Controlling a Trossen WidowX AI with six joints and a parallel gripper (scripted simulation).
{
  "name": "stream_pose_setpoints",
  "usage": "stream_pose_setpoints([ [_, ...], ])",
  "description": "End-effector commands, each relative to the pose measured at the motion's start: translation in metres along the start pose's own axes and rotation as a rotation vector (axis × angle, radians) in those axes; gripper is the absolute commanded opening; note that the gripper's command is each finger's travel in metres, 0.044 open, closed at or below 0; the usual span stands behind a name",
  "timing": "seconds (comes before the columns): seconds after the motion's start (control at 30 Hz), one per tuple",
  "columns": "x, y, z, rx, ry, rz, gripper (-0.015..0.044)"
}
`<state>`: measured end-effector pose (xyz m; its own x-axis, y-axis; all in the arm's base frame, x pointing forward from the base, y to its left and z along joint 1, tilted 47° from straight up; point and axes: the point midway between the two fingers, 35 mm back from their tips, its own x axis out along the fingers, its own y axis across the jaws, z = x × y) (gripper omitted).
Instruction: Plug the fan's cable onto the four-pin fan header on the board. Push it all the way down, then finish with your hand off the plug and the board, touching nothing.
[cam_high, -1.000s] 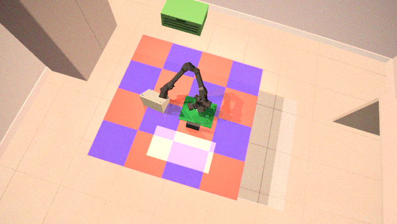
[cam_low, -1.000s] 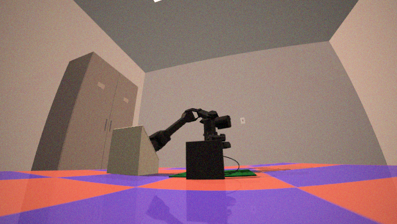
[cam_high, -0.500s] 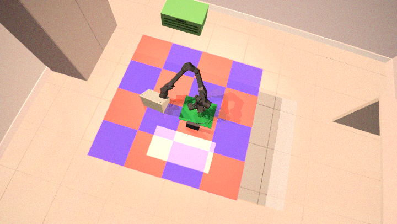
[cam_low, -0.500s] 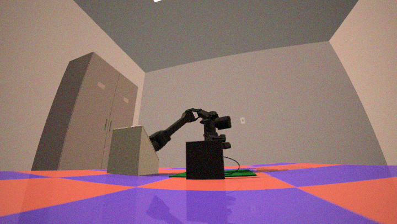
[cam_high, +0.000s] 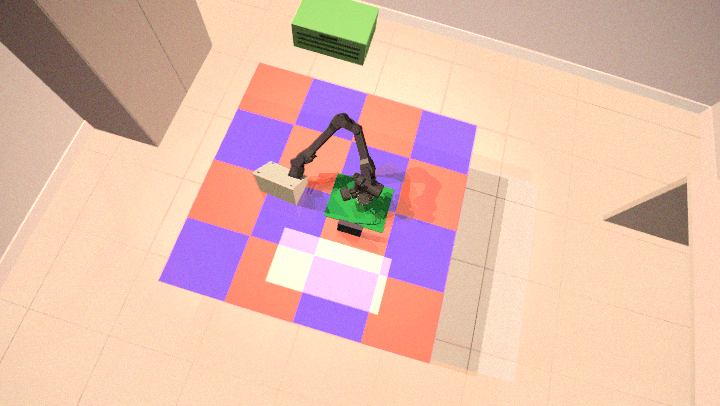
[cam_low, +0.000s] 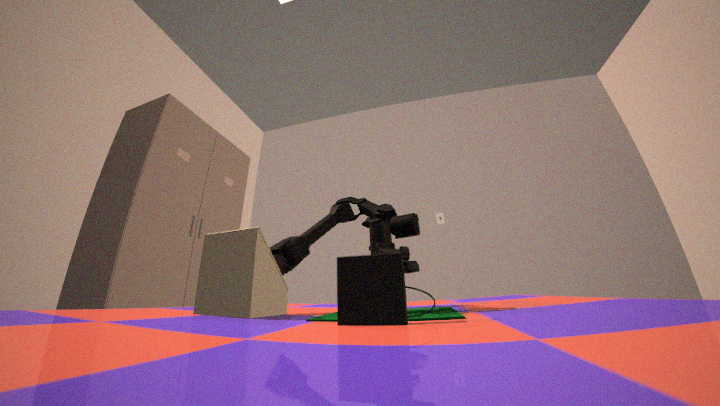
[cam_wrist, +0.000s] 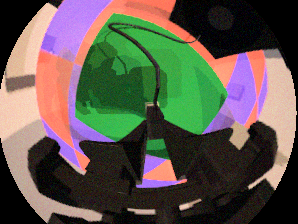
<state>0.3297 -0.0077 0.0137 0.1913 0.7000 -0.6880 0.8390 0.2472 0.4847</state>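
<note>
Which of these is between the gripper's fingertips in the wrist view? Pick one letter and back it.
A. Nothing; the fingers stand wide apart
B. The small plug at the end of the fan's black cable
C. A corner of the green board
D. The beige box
B: in the wrist view the gripper is shut on the small plug, with the black cable running from it across the green board.

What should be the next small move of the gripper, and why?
Probably a small, slow descent toward the green board, keeping the grip. The gripper is shut on the plug, whose cable trails away across the board, and the wrist view shows the plug above the board. The header itself cannot be made out, so alignment should be checked first.
</note>
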Motion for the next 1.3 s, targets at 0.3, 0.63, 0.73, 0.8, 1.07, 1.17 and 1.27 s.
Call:
stream_pose_setpoints([
  [0.3,0.008,0.0,-0.001,0.002,0.006,-0.001,0.0],
  [0.63,0.005,0.0,0.0,0.001,-0.001,0.002,0.0184],
  [0.73,0.005,0.0,0.0,0.001,-0.001,0.002,0.026],
  [0.8,0.005,0.0,0.0,0.001,-0.001,0.002,0.026],
  [1.07,-0.05,0.0,0.001,0.002,0.004,-0.003,0.026],
  [1.17,-0.051,0.0,-0.001,0.002,0.004,-0.003,0.026],
  [1.27,-0.053,-0.001,-0.031,0.004,0.004,-0.004,0.026],
])
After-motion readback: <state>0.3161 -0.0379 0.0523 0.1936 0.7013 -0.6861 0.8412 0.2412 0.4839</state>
